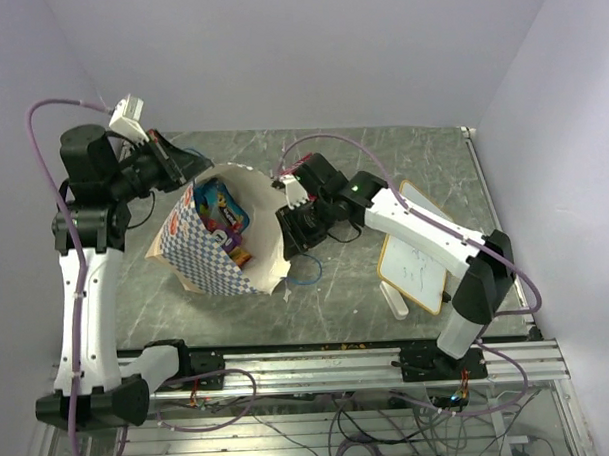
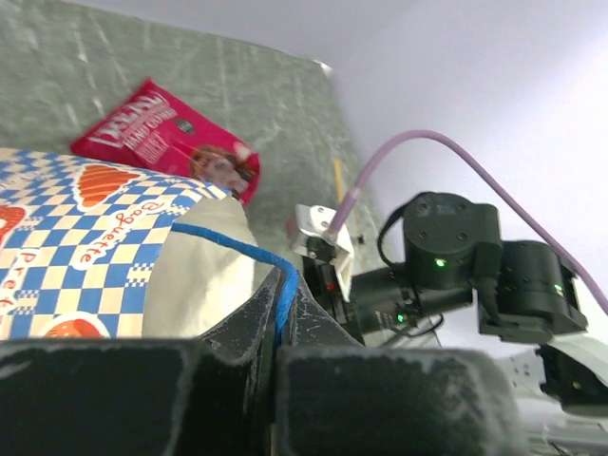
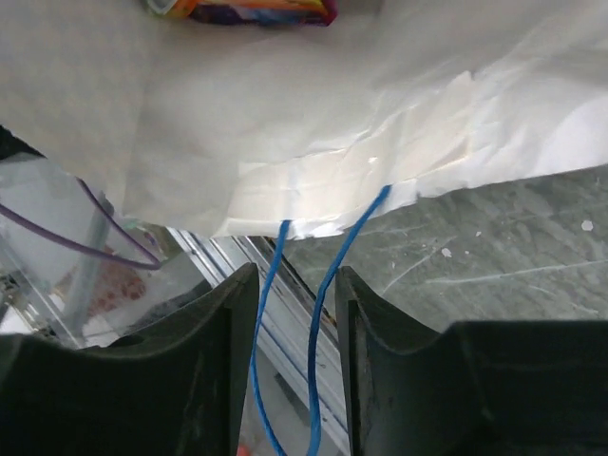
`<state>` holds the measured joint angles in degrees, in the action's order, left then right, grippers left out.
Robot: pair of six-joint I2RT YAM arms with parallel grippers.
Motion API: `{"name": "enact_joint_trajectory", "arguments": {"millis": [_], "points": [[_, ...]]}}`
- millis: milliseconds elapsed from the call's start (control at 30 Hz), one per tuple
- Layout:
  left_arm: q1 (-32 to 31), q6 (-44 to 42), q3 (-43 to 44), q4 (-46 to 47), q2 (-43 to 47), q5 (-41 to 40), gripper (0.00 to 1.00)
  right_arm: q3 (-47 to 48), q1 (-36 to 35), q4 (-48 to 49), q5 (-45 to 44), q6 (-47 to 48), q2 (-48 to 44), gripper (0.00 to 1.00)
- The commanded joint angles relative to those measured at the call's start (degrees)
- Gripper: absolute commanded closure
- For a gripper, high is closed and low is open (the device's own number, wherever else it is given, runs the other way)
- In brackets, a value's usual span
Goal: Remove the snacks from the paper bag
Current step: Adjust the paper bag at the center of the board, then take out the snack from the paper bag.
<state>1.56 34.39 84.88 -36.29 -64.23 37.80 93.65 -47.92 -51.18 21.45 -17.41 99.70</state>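
The checkered paper bag point(image 1: 207, 257) lies on the table with its mouth open upward. Blue-green, purple and orange snack packets point(image 1: 224, 216) sit inside it. My left gripper point(image 1: 187, 162) is at the bag's far-left rim, shut on a blue string handle point(image 2: 228, 242). A red bag with white lettering point(image 2: 163, 142) lies on the table beyond the paper bag. My right gripper point(image 1: 290, 229) is at the bag's right rim, open. The other blue handle point(image 3: 285, 313) hangs loose between its jaws under the cream wall point(image 3: 285, 123). An orange-purple packet point(image 3: 247, 9) shows at the top edge.
A wood-framed whiteboard point(image 1: 420, 249) lies right of the bag under the right arm, with a white marker point(image 1: 395, 303) at its near edge. The aluminium rail point(image 1: 319, 363) runs along the near table edge. Walls close in at back and sides.
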Motion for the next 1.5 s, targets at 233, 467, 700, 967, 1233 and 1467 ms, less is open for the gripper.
{"name": "enact_joint_trajectory", "arguments": {"millis": [233, 467, 700, 967, 1233, 1467], "points": [[-0.1, 8.1, -12.1, 5.4, 13.1, 9.9, 0.93, -10.6, -8.1, 12.8, -0.4, 7.1, -7.8, 0.61], [-0.1, 6.6, -11.6, -0.2, 14.7, 8.6, 0.93, -14.2, -9.3, 30.5, -7.7, 9.4, -10.4, 0.61], [0.0, 8.7, -11.0, 0.1, 15.4, 7.6, 0.93, -24.0, -12.0, 53.6, -13.9, 19.4, -15.7, 0.61], [-0.1, 8.3, -10.2, -0.1, 15.7, 6.5, 0.93, -28.5, -12.0, 63.0, -20.3, 30.0, -16.0, 0.54], [-0.1, 6.6, -8.5, -3.5, 15.4, 4.7, 0.93, -30.2, -11.6, 63.5, -23.3, 31.2, -17.9, 0.35], [-0.1, 4.5, -6.1, -8.6, 13.3, 3.7, 0.93, -30.3, -12.0, 78.4, -26.7, 14.6, -9.0, 0.38]]}}
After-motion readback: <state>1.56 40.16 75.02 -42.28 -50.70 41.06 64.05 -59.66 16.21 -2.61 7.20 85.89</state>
